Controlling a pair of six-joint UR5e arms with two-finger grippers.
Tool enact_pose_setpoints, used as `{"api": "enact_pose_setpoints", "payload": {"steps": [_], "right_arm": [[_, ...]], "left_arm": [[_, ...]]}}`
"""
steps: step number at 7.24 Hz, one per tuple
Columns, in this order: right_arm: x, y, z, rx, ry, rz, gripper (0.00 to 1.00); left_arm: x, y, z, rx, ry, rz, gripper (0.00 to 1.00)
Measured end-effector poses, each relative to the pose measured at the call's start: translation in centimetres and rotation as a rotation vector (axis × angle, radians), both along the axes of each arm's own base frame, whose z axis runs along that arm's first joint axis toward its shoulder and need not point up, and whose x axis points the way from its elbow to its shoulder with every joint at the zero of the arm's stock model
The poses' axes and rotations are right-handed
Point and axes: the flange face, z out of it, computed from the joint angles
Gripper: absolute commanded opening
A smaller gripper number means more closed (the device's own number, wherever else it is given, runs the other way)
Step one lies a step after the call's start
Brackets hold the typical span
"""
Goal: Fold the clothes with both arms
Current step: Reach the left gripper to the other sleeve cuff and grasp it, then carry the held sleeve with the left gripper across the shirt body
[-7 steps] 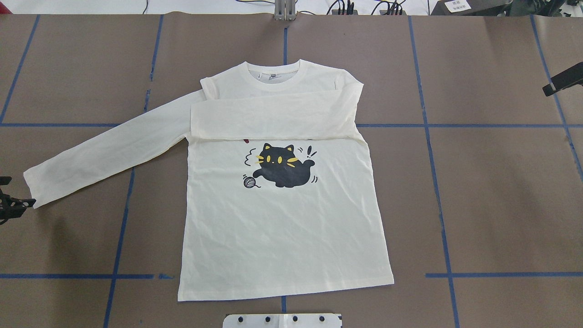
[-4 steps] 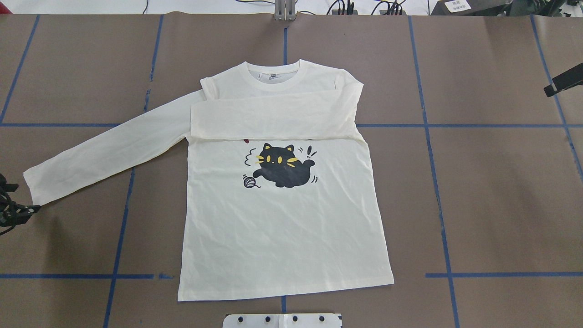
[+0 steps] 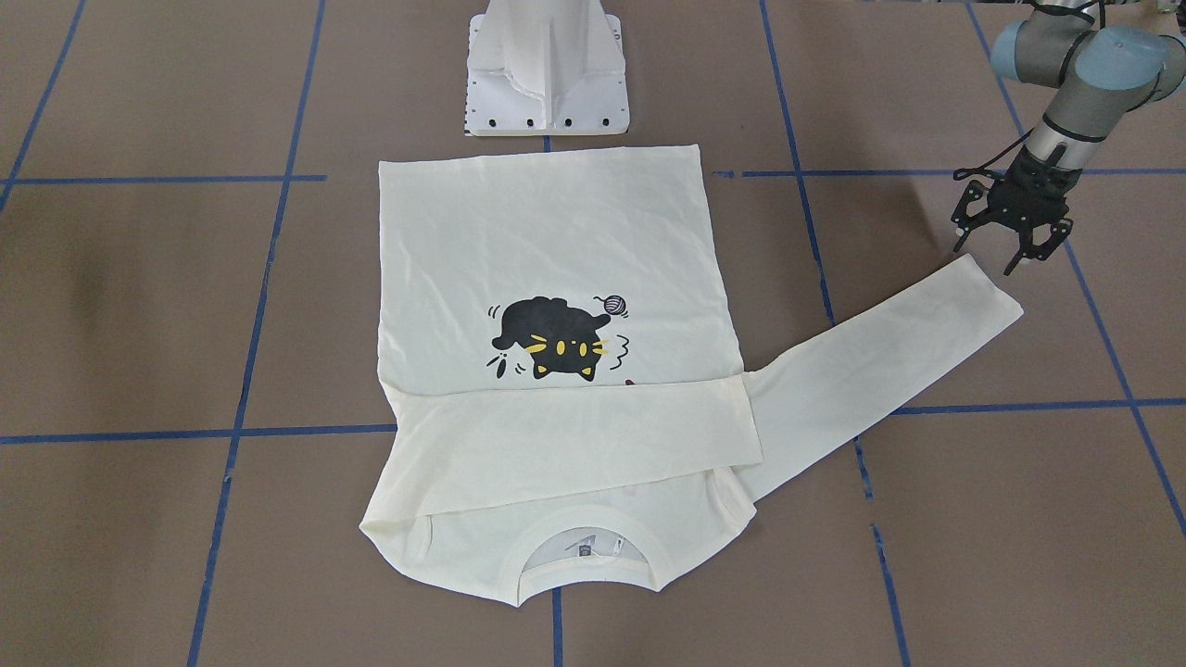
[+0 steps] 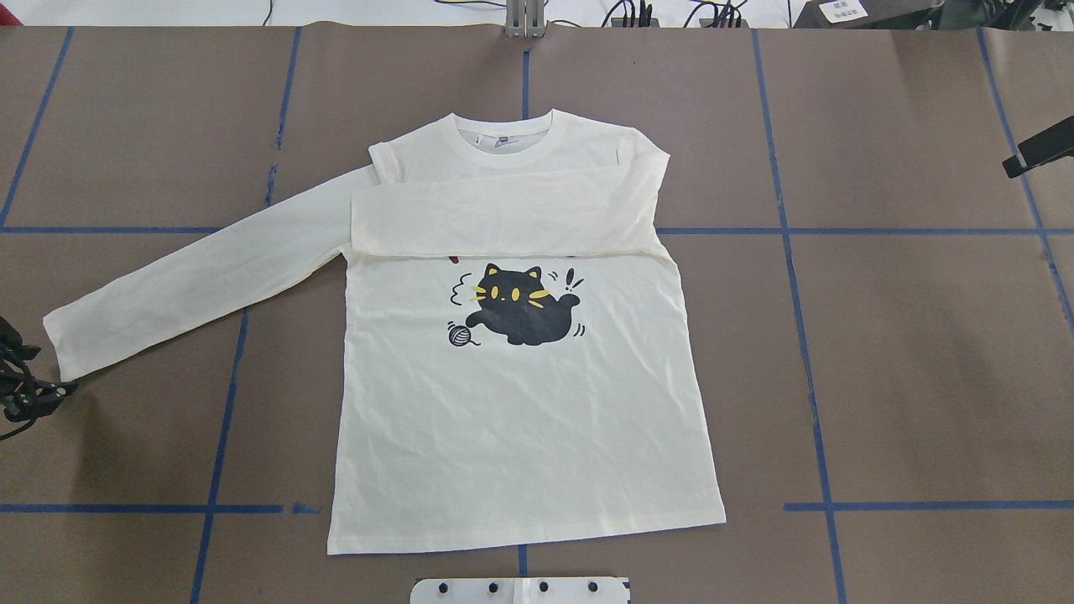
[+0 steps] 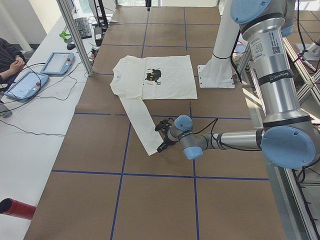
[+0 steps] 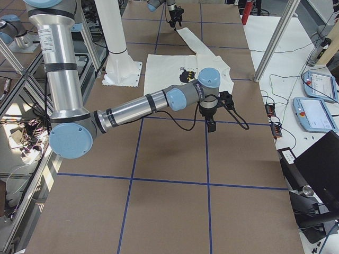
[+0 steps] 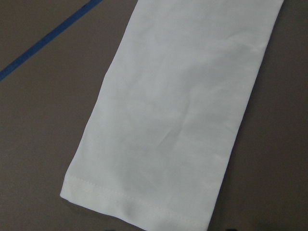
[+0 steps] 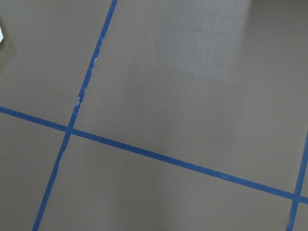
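The cream shirt (image 4: 520, 419) lies flat, front up, its black cat print (image 4: 520, 315) showing. One sleeve (image 4: 503, 218) is folded across the chest. The other sleeve (image 4: 193, 277) stretches out to my left, and its cuff (image 7: 144, 192) fills the left wrist view. My left gripper (image 3: 1005, 257) hovers just off that cuff's corner, open, holding nothing; it also shows at the overhead view's left edge (image 4: 46, 369). My right gripper (image 4: 1040, 155) sits far off to the right over bare table, away from the shirt; it is open.
The white base plate (image 4: 520, 590) sits just behind the shirt's hem. Blue tape lines (image 8: 144, 151) grid the brown table. In the exterior left view, a side bench holds tablets (image 5: 57, 62), a person's hands (image 5: 15, 62) rest there, and a red cylinder (image 5: 17, 209) lies at the near corner.
My left gripper has slid a little toward the robot's side along the cuff end. The right gripper has not moved. The shirt has not moved.
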Motion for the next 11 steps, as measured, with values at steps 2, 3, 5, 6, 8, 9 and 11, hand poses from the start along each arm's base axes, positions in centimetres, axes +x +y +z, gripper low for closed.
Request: {"api": "enact_pose_setpoints", "payload": {"steps": [2,3,5,6,8,9,11], "right_arm": [[0.0,0.0,0.0,0.001,0.0,0.0,1.0],[0.0,0.0,0.0,0.001,0.0,0.0,1.0],[0.0,0.0,0.0,0.001,0.0,0.0,1.0],[0.0,0.0,-0.1,0.001,0.0,0.0,1.0],[0.0,-0.1,-0.1,0.001,0.0,0.0,1.0],[0.0,-0.1,0.0,0.001,0.0,0.0,1.0],[0.1,0.0,0.0,0.0,0.001,0.001,1.0]], "left_arm": [[0.3,-0.1,0.1,0.0,-0.001,0.004,0.0],[0.4,-0.2,0.0,0.002,0.002,0.004,0.0],[0.5,-0.4,-0.5,0.01,0.013,0.004,0.0],[0.6,-0.5,-1.4,0.022,0.027,0.003,0.0],[0.6,-2.1,-6.2,0.078,0.099,-0.028,0.0],[0.5,-4.6,-9.1,0.112,0.139,-0.073,0.0],[2.1,-11.0,-15.5,0.105,0.192,-0.169,0.0]]}}
